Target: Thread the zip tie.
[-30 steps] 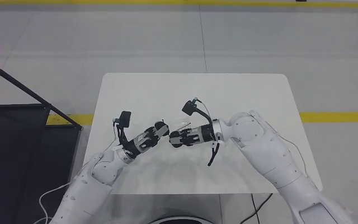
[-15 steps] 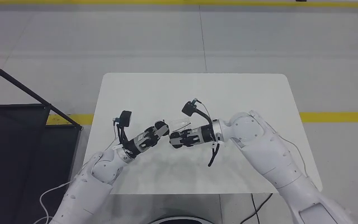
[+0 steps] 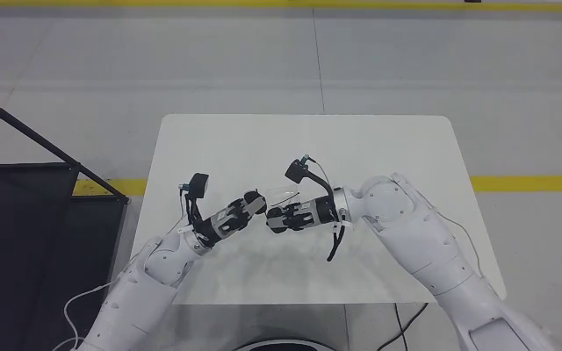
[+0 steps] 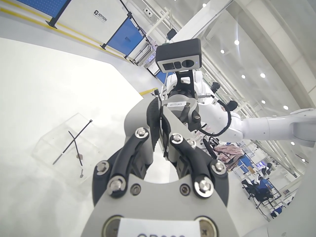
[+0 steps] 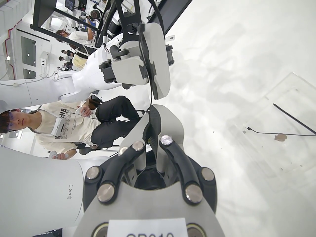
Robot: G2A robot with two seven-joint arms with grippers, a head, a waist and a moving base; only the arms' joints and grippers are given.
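Centrally over the white table (image 3: pixel 386 149), the left pincer (image 4: pixel 159 109) and right pincer (image 5: pixel 151 114) meet tip to tip, the left nearly closed and the right closed on a thin black zip tie (image 5: pixel 150 94). Just beside them, a clear flat tray (image 4: pixel 47 144) holds two crossed black ties (image 4: pixel 73 139).

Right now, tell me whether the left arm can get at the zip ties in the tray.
Probably yes, after opening: nothing stands between the left gripper and the clear tray beside it, where two zip ties lie crossed. Its fingers are nearly shut, tip to tip with the right gripper.
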